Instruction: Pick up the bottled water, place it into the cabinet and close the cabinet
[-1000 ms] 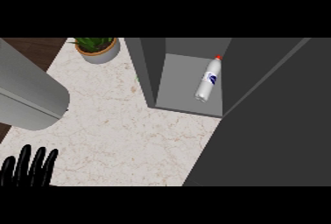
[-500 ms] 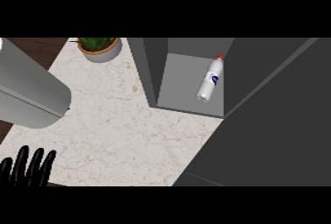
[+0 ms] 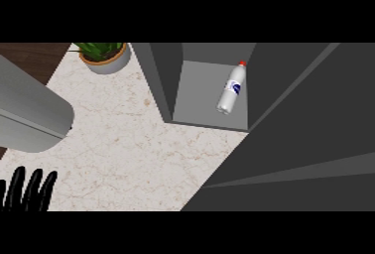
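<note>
The water bottle (image 3: 231,93), white with a red cap and a blue label, lies inside the grey cabinet (image 3: 209,116) at the back, near its right wall. A big dark grey cabinet door (image 3: 307,144) fills the right side of the head view and hides whatever is behind it. My left hand (image 3: 28,189) shows at the lower left edge, black fingers straight and pointing up, resting far from the bottle. My right hand does not show anywhere.
A potted green plant (image 3: 104,53) stands at the back left of the marble counter (image 3: 124,149). A large grey rounded body (image 3: 29,114) juts in from the left edge.
The dark door panel at the right has swung a little further in over the counter's lower right. The bottle and my left hand stay where they were.
</note>
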Robot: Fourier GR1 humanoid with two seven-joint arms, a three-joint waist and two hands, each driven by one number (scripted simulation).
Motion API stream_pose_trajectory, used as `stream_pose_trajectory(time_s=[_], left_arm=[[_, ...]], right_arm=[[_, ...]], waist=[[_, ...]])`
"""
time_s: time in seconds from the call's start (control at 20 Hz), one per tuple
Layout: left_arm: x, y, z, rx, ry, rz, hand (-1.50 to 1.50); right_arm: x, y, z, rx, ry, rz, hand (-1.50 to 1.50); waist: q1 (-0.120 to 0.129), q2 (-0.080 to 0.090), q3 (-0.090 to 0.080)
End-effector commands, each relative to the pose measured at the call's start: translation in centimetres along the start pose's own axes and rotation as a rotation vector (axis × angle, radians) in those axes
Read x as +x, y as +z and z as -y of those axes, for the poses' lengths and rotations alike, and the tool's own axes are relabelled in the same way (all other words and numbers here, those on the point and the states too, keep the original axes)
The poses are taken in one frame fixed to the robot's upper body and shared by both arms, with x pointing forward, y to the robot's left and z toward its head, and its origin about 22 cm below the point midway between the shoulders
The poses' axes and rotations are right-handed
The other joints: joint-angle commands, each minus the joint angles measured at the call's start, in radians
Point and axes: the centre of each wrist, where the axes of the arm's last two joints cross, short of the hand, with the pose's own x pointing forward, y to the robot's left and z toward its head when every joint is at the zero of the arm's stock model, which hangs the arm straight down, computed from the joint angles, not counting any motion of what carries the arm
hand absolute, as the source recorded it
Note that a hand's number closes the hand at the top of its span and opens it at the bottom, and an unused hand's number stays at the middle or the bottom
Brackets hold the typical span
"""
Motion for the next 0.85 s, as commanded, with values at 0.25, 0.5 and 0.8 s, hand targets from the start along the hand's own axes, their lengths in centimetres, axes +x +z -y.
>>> stream_pose_trajectory(time_s=[0.25,0.5,0.8], left_arm=[[-0.1,-0.3,-0.4,-0.015,0.017,0.005,-1.5],[-0.6,0.2,-0.5,-0.038,0.029,-0.026,-1.5],[-1.5,0.1,-1.1,-0.003,0.019,-0.026,-1.5]], right_arm=[[-1.2,-6.1,5.5,-0.374,-0.092,0.027,1.5],[-0.4,-11.5,8.5,-0.473,-0.1,0.017,1.5],[0.9,-18.6,11.0,-0.482,-0.118,-0.018,1.5]], waist=[[0.034,0.004,0.006],[0.047,0.0,0.008],[0.004,-0.009,0.011]])
